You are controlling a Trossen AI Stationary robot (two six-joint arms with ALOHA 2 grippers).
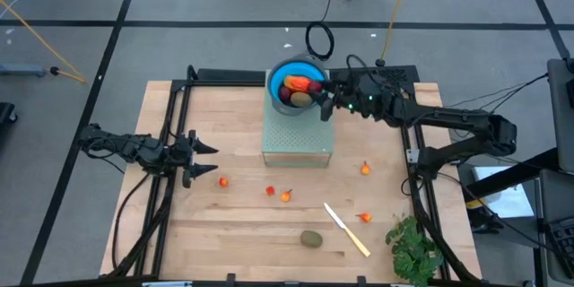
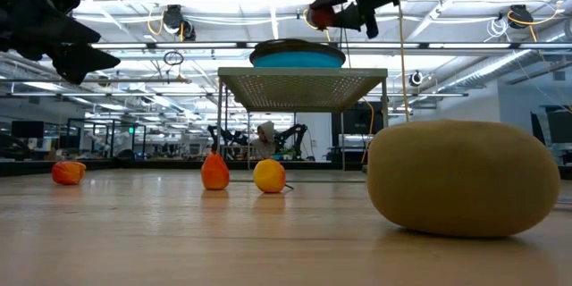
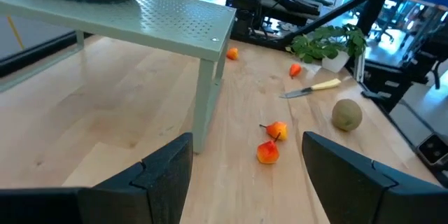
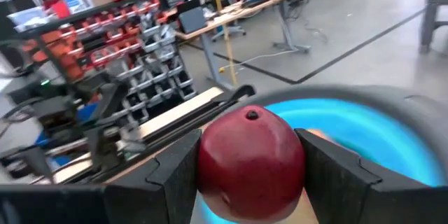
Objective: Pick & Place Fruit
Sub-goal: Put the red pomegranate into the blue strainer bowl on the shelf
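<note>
A dark red ball [image 4: 250, 161] sits between the fingers of my right gripper [image 1: 325, 100], which hangs at the right rim of the blue bowl [image 1: 280, 75]. The bowl stands on a raised pale green perforated stand [image 1: 298, 142] and holds a red-orange oval [image 1: 301, 82], a brown-green piece [image 1: 300, 100] and a dark red ball [image 1: 285, 92]. A kiwi-like oval [image 1: 311, 239] and several tiny orange-red bits [image 1: 286, 195] lie on the wooden table. My left gripper [image 1: 204, 161] stands open near the table's left edge, with nothing between its fingers. My right gripper pinches the dark red ball by two opposite sides [image 4: 210, 171] between its two fingers [image 4: 175, 178]. The fingers lie about level and come from the table's right side. The ball is lifted clear, above the blue bowl's rim [image 4: 378, 122].
A cream knife [image 1: 346, 230] lies near the front edge, right of the kiwi-like oval. A green leafy bunch [image 1: 414, 247] sits at the front right corner. Bare wood lies between the left gripper and the stand.
</note>
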